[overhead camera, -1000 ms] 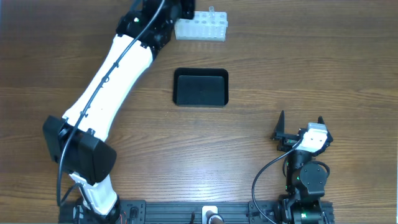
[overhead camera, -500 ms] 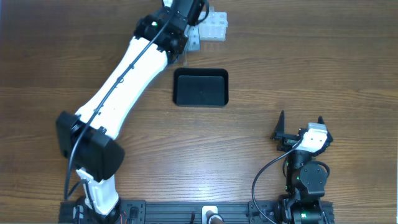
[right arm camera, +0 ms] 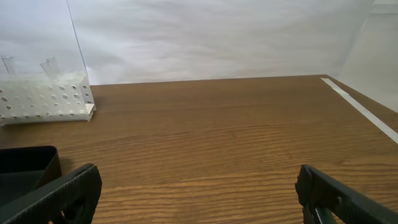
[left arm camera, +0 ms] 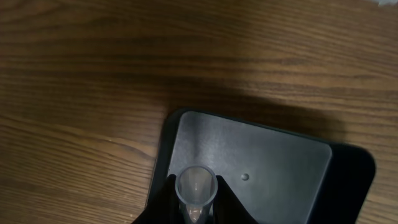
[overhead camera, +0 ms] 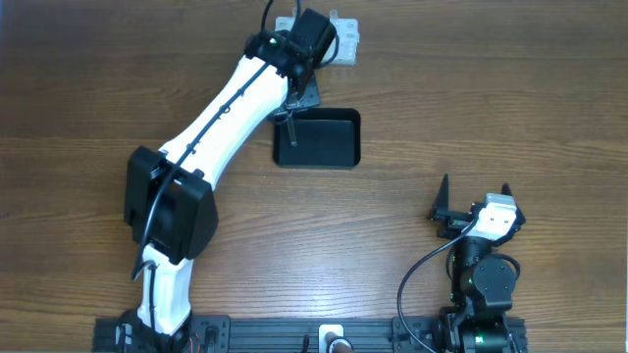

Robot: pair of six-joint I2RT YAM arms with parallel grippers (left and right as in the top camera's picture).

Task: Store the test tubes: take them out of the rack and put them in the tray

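Observation:
A clear test tube [left arm camera: 197, 185] is seen end-on over the far-left part of the black tray [left arm camera: 273, 168], with my left gripper [left arm camera: 197, 202] shut on it. From above, the left gripper [overhead camera: 295, 102] hangs over the tray's [overhead camera: 329, 145] top-left corner, the tube [overhead camera: 289, 128] pointing down. The white rack [overhead camera: 339, 41] stands just behind the tray. In the right wrist view the rack [right arm camera: 45, 98] holds a few tubes [right arm camera: 50, 66]. My right gripper [overhead camera: 471, 199] rests open at the lower right, far from both.
The wooden table [overhead camera: 491, 88] is bare to the right of the tray and rack. A pale strip [right arm camera: 360, 112] marks the table's edge in the right wrist view. The left arm's white link [overhead camera: 211, 127] crosses the table's left half.
The left arm has swung from the rack's left end down toward the tray, carrying the tube. The right arm has stayed still.

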